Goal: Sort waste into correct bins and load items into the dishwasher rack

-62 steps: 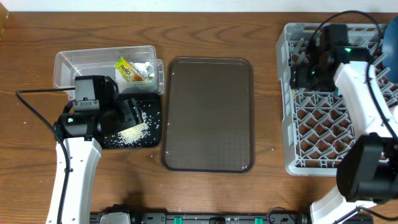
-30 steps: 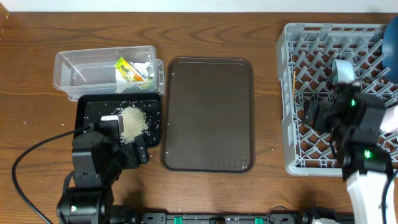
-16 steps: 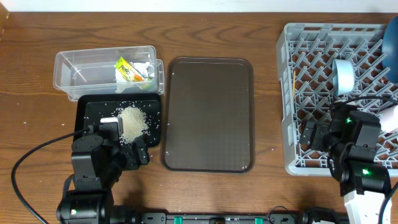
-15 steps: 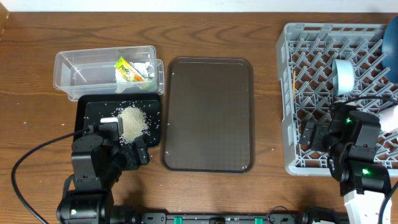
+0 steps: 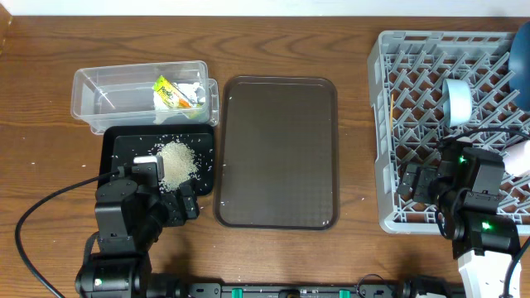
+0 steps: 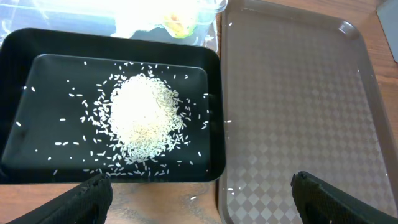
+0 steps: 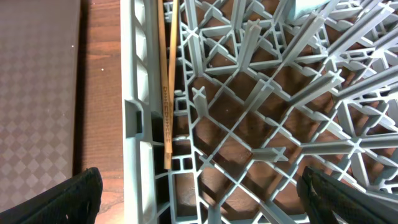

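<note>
The grey dishwasher rack [image 5: 389, 165] stands at the right. It holds the two chopsticks [image 5: 392, 124] along its left wall, the pale blue bowl [image 5: 458, 101] and the dark blue dish [image 5: 523, 37] at the far corner. The chopsticks [image 7: 168, 81] also show in the right wrist view. The clear tub [image 5: 116, 91] holds the yellow-green wrapper [image 5: 176, 93]. The black tray [image 5: 116, 153] holds the rice [image 5: 175, 160]. My left gripper [image 6: 202, 193] is open and empty at the black tray's near edge [image 6: 214, 93]. My right gripper [image 7: 202, 190] is open and empty over the rack's near left part [image 7: 137, 93]. The cups are hidden.
The brown serving tray [image 5: 277, 153] lies bare between the black tray and the rack. A few rice grains lie on the wood next to the black tray. The left arm's cable trails on the table at the front left.
Both arms have drawn back toward the front edge. The left is still at the black tray; the right left the rack's far end, uncovering the pale blue bowl.
</note>
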Robot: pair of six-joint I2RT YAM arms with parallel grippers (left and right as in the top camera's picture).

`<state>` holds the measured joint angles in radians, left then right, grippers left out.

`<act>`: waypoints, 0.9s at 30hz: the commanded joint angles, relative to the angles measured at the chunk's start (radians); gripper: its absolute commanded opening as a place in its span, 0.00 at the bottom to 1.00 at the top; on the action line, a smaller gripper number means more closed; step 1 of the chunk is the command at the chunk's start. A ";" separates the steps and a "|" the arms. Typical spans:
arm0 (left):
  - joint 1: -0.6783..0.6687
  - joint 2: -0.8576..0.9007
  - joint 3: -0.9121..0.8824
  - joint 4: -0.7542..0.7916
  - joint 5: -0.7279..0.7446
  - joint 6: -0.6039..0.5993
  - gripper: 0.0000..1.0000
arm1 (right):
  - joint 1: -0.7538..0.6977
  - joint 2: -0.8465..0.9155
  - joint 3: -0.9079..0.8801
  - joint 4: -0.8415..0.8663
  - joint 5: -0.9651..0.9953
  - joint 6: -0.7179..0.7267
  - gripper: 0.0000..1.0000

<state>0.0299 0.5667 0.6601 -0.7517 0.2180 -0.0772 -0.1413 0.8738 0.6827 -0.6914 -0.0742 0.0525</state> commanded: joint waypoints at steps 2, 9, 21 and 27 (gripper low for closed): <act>-0.003 -0.005 -0.003 0.002 -0.002 0.010 0.95 | 0.000 -0.055 -0.018 -0.002 0.006 0.013 0.99; -0.003 -0.005 -0.003 0.002 -0.002 0.010 0.95 | 0.089 -0.277 -0.083 -0.002 0.045 -0.019 0.99; -0.003 -0.005 -0.003 0.002 -0.002 0.010 0.95 | 0.229 -0.754 -0.510 0.364 0.115 -0.028 0.99; -0.003 -0.005 -0.003 0.002 -0.002 0.010 0.95 | 0.227 -0.869 -0.628 0.525 0.125 -0.036 0.99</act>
<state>0.0299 0.5663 0.6590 -0.7517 0.2176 -0.0772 0.0669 0.0307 0.0643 -0.1997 0.0292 0.0353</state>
